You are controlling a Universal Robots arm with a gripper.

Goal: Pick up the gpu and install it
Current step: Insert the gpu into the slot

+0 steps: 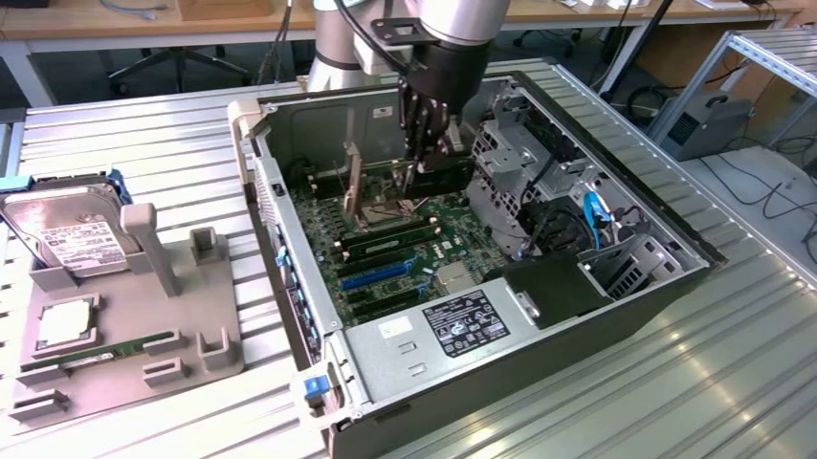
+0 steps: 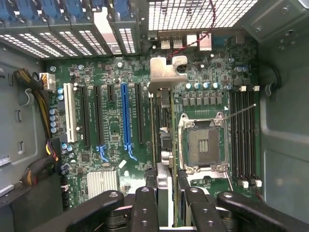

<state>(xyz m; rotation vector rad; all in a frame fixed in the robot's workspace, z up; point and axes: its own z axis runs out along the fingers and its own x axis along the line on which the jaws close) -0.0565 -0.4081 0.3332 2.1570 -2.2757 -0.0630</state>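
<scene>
My gripper is lowered into the open computer case, over the back part of the green motherboard. It is shut on the gpu, a thin black card hanging upright below the fingers. In the wrist view the gpu shows edge-on, with its silver bracket toward the case's rear grille. The gripper clamps the card's top edge from both sides. The card sits above the board, between the long expansion slots and the open CPU socket. Whether it touches a slot I cannot tell.
A grey holder at the exterior view's left carries a silver hard drive, a CPU chip and a green memory stick. Inside the case, a metal drive cage and cables stand close beside the gripper.
</scene>
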